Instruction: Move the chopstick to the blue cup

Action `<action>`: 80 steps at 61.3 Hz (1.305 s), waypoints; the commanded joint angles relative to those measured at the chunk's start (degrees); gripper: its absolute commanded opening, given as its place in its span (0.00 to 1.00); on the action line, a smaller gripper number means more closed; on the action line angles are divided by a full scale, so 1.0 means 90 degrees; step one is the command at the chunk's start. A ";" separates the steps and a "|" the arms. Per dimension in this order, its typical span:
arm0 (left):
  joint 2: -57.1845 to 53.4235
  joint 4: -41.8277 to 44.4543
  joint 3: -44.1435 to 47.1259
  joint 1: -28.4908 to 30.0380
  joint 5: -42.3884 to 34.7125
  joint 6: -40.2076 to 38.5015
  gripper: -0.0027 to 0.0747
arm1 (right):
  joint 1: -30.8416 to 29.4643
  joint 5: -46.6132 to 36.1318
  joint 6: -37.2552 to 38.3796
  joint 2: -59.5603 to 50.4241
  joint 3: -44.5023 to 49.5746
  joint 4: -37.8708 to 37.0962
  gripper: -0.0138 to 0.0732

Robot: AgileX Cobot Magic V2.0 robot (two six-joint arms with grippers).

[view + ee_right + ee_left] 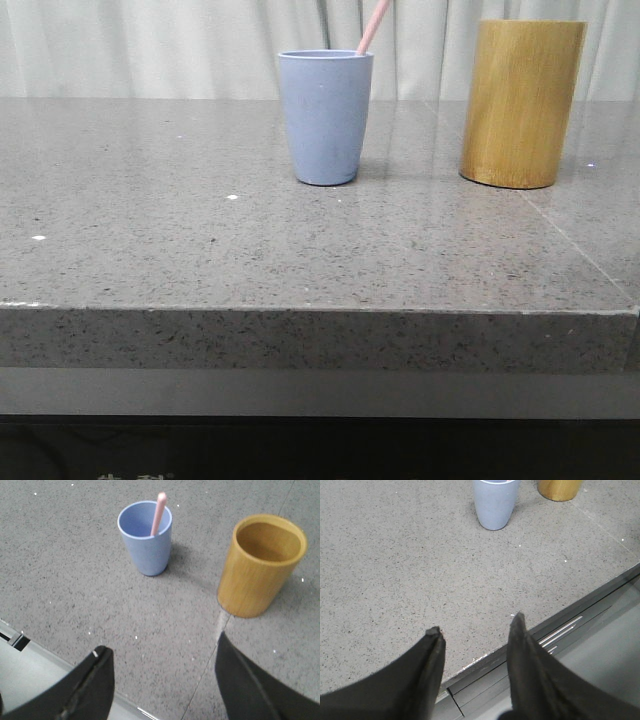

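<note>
On the speckled grey worktop [200,250], thin pale pink chopstick [158,513] leaning inside matte grey-blue cup [145,537]; left claw [476,632] and right claw [162,657] spread, empty.

Blue cup [325,117]: matte plastic. Bamboo cylinder [522,103]: smooth, slight sheen. Table [200,250]: speckled polished stone. Chopstick [158,513]: smooth.

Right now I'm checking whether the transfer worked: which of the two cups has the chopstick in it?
The blue cup, the shorter grey-blue tumbler. The pink chopstick leans against its rim, while the taller bamboo cylinder beside it looks empty inside.
</note>
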 commanded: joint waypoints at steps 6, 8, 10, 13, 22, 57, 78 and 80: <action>0.0011 -0.0051 -0.0158 -0.0021 -0.0429 -0.0049 0.43 | -0.0037 -0.0706 0.0036 -0.0837 0.0569 0.0043 0.69; 0.0011 -0.0051 -0.0158 -0.0021 -0.0429 -0.0049 0.42 | -0.0037 -0.0706 0.0036 -0.0943 0.0651 0.0043 0.68; 0.0011 -0.0051 -0.0158 -0.0021 -0.0429 -0.0049 0.40 | -0.0037 -0.0700 0.0036 -0.1046 0.0735 0.0043 0.64; 0.0011 -0.0051 -0.0158 -0.0021 -0.0429 -0.0049 0.35 | -0.0037 -0.0700 0.0036 -0.1138 0.0812 0.0043 0.57; 0.0011 -0.0051 -0.0158 -0.0021 -0.0429 -0.0049 0.14 | -0.0037 -0.0647 0.0036 -0.1213 0.0886 0.0043 0.28; 0.0011 -0.0051 -0.0158 -0.0021 -0.0429 -0.0049 0.01 | -0.0037 -0.0644 0.0036 -0.1213 0.0897 0.0004 0.08; -0.0596 0.0203 0.0663 0.0278 -0.1249 -0.0049 0.01 | -0.0037 -0.0639 0.0036 -0.1213 0.0897 0.0004 0.08; -0.0813 0.0203 0.0961 0.0425 -0.1546 -0.0049 0.01 | -0.0037 -0.0639 0.0036 -0.1213 0.0897 0.0004 0.08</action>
